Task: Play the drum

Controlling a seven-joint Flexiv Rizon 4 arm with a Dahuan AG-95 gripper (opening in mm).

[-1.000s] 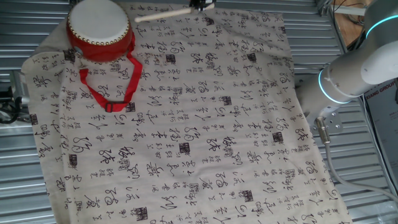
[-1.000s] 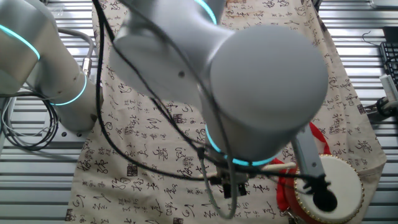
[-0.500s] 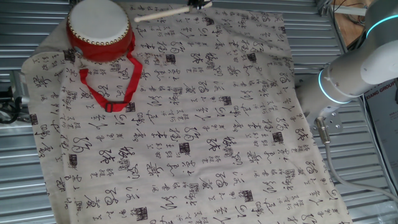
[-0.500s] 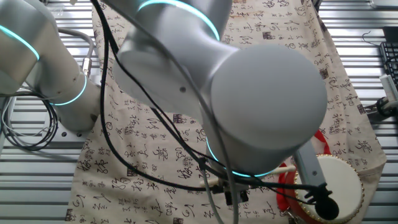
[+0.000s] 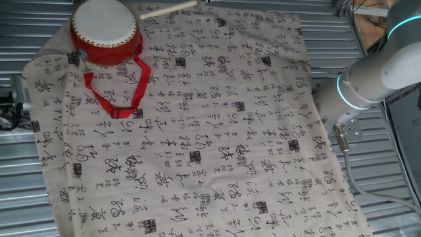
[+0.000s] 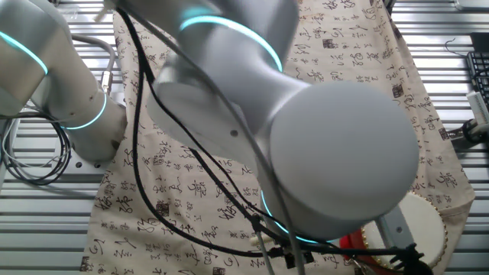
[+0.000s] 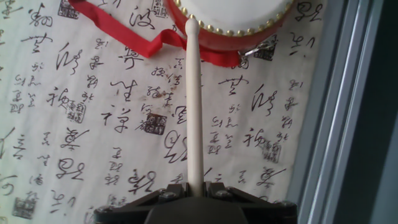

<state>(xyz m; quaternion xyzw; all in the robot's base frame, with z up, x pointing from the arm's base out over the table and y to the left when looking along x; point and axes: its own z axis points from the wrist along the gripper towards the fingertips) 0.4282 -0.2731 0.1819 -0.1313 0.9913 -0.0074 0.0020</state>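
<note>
You can see black brush-style Chinese characters and small square seal marks printed all over the tablecloth (image 5: 217,131), none clear enough to read, and partial letters "XIANG GROUP" on a box (image 5: 402,99) at right.

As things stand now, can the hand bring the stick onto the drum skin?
Probably yes. The hand is shut on the stick, whose tip lies at the rim of the drum, and nothing stands between them.
</note>
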